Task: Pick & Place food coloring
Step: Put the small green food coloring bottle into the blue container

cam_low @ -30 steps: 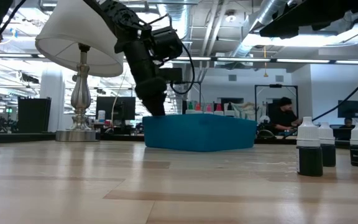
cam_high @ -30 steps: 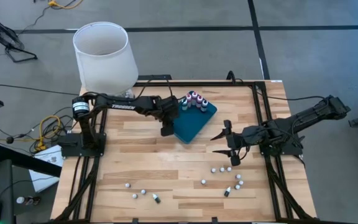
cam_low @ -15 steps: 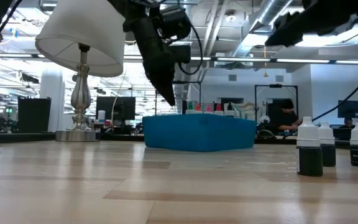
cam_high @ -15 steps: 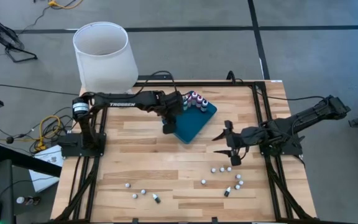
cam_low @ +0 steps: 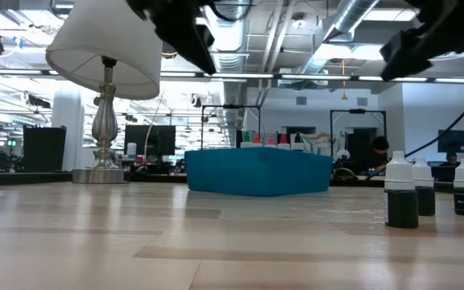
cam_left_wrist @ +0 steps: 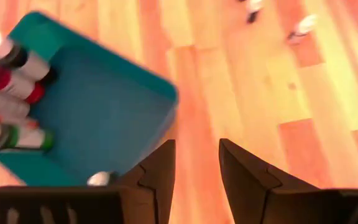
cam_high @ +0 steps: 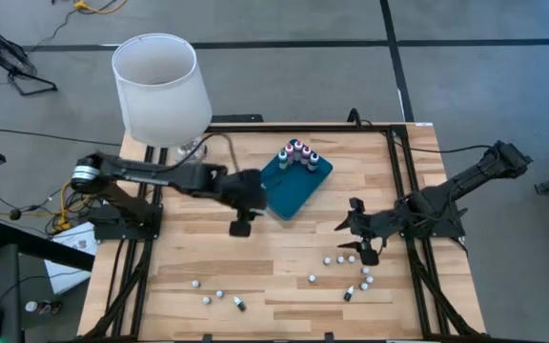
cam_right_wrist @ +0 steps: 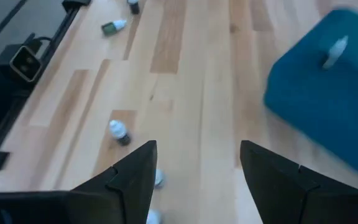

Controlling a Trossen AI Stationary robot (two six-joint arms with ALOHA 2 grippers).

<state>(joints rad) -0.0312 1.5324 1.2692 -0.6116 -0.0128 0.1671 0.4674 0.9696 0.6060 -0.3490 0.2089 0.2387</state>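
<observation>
pale planked wooden table [cam_high: 284,257], smooth matt teal plastic tray [cam_high: 294,191], chrome lamp stem [cam_low: 107,121]

Overhead view straight down, low view level across tabletop, wrist views close, all sharing teal tray [cam_high: 292,191].

The dark left arm reaches from the frame's left toward the centre, its left gripper [cam_high: 240,227] empty, fingers slightly parted. The dark right arm stretches in from the right edge, its right gripper [cam_high: 355,245] empty, fingers spread wide.
</observation>
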